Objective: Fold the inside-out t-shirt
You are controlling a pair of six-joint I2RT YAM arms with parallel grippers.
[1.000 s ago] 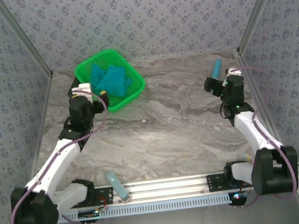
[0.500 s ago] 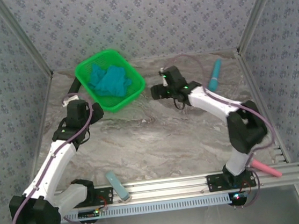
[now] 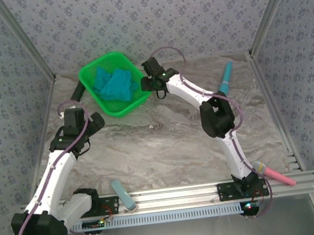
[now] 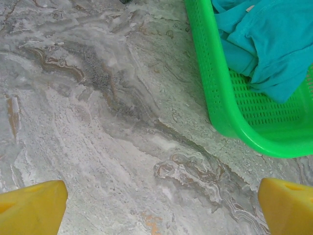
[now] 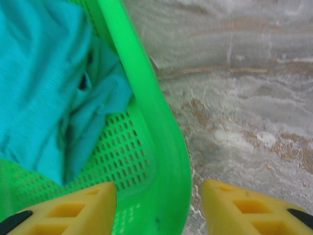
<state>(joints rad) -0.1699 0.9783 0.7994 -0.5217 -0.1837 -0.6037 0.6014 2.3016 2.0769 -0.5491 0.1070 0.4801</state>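
Marble tabletop (image 3: 171, 144); teal t-shirt (image 3: 116, 85) lies crumpled inside green mesh basket (image 3: 134, 102).

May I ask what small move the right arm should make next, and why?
Probably close the right gripper on the basket rim: its fingers straddle the wall, one inside beside the bunched t-shirt, one outside over the table, with a gap showing. That grip might let it tip the shirt out.

Scanning every surface for lettering: nothing legible. No readable print, brand or number on the teal t-shirt (image 4: 264, 44), none on the green basket (image 4: 230, 117), none along the arms or the rail at the table's near edge.
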